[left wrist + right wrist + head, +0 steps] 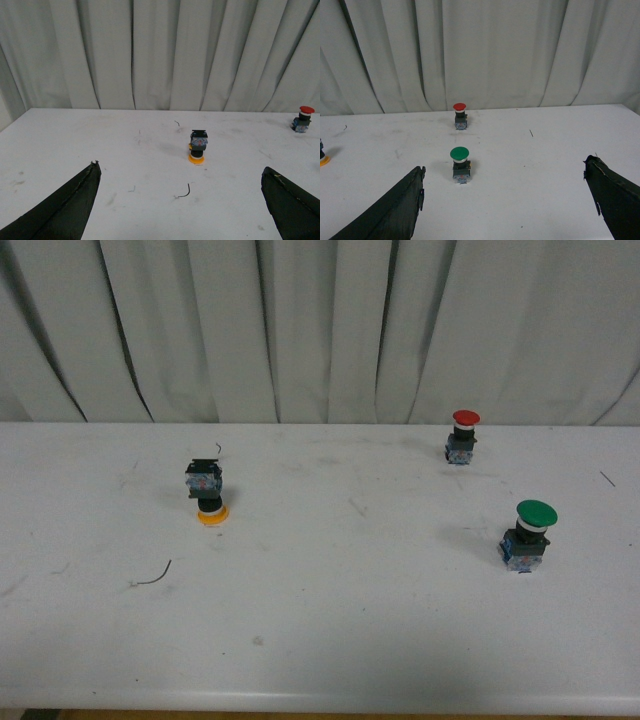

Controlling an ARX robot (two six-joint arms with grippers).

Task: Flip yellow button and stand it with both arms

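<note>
Yellow button (209, 496) stands inverted: orange-yellow cap down on the white surface (330, 640), dark base on top. Markings on the base are too blurred to read. The right wrist view catches only a sliver of its cap at the frame edge.

Left tool (180, 167): only two black finger ends show, spread wide with nothing held; the yellow button lies beyond them, well apart. Right tool (505, 165): likewise wide apart and empty, the rest cut off.

Green button (530, 533) is upright, well right of the yellow button. Red button (464, 435) is right of the yellow one and farther back. Thin dark wire scrap (155, 575) lies near it, front-left.
</note>
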